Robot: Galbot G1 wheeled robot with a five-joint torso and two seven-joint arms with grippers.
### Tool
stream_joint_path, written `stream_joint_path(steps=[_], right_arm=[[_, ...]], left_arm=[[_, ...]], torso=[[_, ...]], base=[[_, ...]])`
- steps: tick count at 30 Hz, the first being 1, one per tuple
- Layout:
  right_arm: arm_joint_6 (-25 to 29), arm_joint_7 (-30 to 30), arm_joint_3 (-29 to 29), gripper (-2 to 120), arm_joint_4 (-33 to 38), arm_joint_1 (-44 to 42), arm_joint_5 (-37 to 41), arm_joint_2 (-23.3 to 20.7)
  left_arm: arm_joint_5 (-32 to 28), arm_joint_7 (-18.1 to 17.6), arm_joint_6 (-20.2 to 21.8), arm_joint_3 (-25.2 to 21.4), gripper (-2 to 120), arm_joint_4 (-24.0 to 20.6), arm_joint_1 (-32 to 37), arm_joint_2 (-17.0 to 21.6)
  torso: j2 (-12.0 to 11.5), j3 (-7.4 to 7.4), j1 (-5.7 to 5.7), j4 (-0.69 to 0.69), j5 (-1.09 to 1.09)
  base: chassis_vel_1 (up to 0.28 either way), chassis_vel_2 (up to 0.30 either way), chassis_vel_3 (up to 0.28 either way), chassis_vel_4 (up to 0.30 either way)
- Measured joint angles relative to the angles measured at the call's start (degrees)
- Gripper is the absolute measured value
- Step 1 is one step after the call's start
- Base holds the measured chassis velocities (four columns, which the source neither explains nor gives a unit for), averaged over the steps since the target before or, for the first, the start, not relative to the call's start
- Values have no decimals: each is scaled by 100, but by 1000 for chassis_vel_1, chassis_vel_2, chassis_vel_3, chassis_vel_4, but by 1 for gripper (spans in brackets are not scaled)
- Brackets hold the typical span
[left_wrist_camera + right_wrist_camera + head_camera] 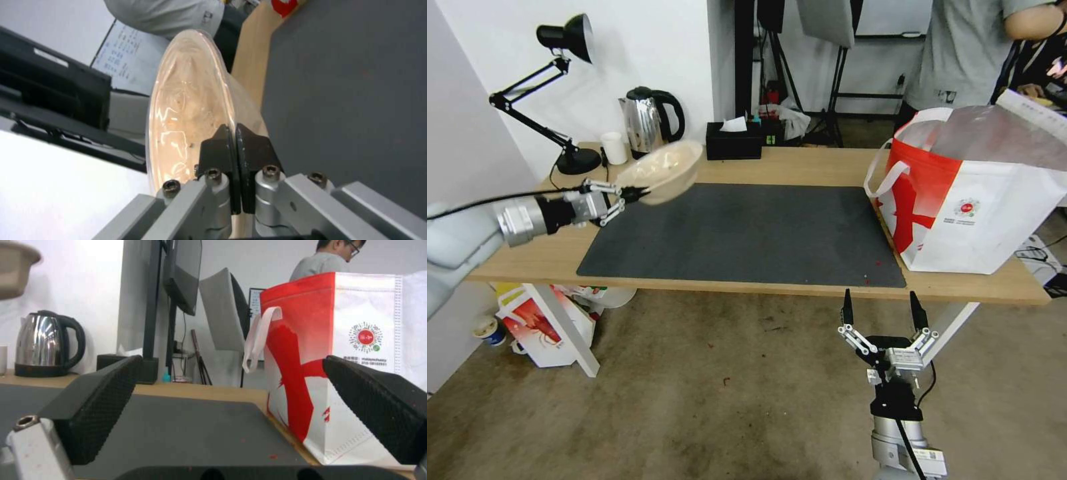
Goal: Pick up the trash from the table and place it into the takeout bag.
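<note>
- Left gripper (639, 194) pinches the rim of the shallow beige bowl (664, 172), held tilted above the counter's (800, 167) far-left mat corner.
- Right gripper (882, 311) spread, empty, in front of the counter's front edge.
- Takeout bag (980, 220) stands at the counter's right end.

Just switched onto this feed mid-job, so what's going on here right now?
The left gripper is shut on the rim of the shallow beige bowl, holding it tilted in the air over the left end of the table, above the edge of the dark grey mat. The takeout bag stands open at the table's right end. The right gripper is held open in front of the table's front edge, holding nothing.
</note>
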Motion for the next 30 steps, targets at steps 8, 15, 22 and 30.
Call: stream_joint_path(steps=[8, 15, 22, 30], right_arm=[[0, 0, 0, 100, 0, 0, 0, 0], [0, 0, 0, 100, 0, 0, 0, 0], [0, 0, 0, 100, 0, 0, 0, 0], [0, 0, 0, 100, 0, 0, 0, 0]], left_arm=[[-47, 32, 117, 942, 0, 61, -948, -244], [-55, 31, 167, 1592, 0, 221, -1619, -554], [-59, 31, 187, 1864, 0, 325, -1901, -735], [-67, 31, 221, 2175, 0, 405, -2203, -974]], torso=[[0, 0, 0, 2, -1], [0, 1, 0, 1, -1], [0, 0, 0, 2, 0], [0, 1, 0, 3, 0]], base=[[0, 0, 0, 0], [0, 0, 0, 0], [0, 0, 0, 0], [0, 0, 0, 0]])
